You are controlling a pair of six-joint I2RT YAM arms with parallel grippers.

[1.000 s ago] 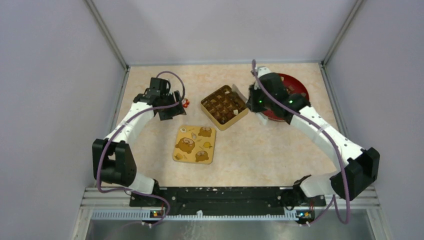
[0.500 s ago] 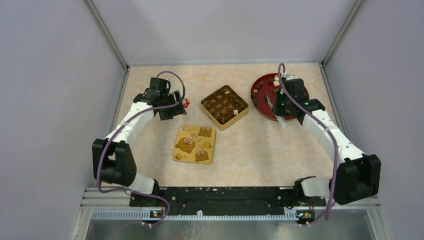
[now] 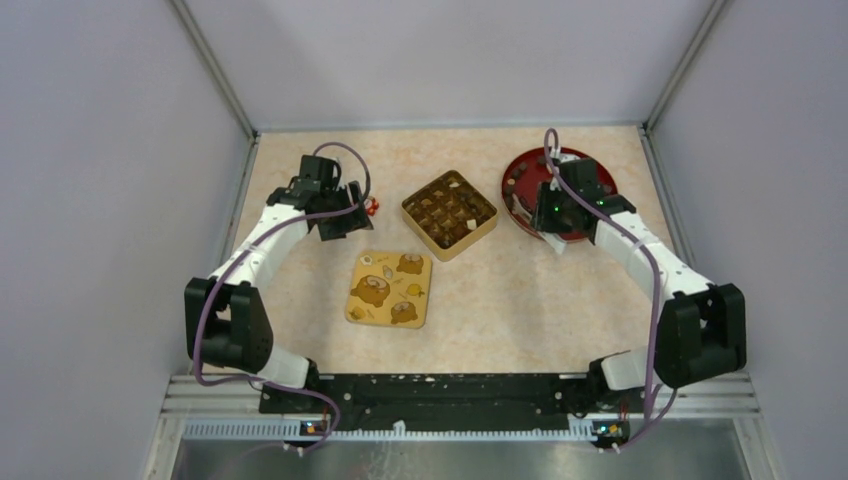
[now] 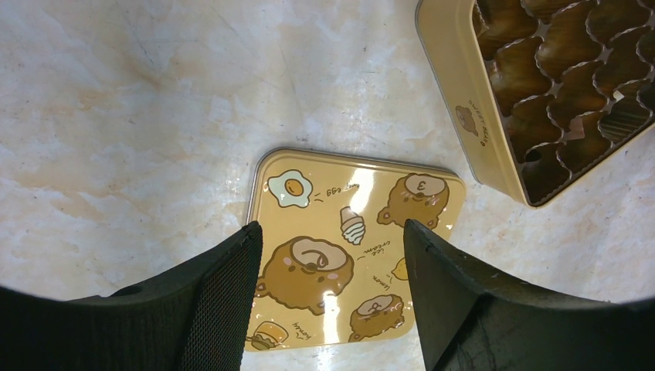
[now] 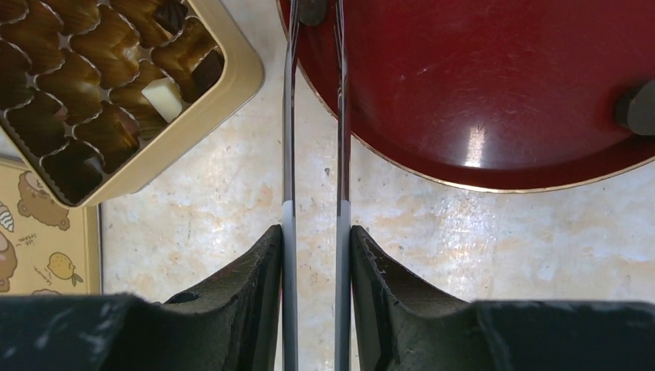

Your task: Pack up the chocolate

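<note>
While our left gripper (image 4: pixel 330 232) hangs open over the lid (image 4: pixel 371 205), our right gripper (image 5: pixel 317 232) squeezes thin tweezers (image 5: pixel 291 116). Chocolate (image 5: pixel 637 108) sits on the red plate (image 5: pixel 502 77) and in the box (image 5: pixel 239 73). Each bit looks tiny, light and slippery, so we should pinch its sides softly.

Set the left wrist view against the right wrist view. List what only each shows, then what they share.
Left wrist only: the open, empty left pincer, and most of the printed face of the square yellow cartoon lid.
Right wrist only: the round glossy red plate with a dark chocolate lump on it, and thin metal tweezers clamped in the right pincer.
Both: the gold square tin of brown fluted cups, a part of that lid, and the pale marbled tabletop.
</note>
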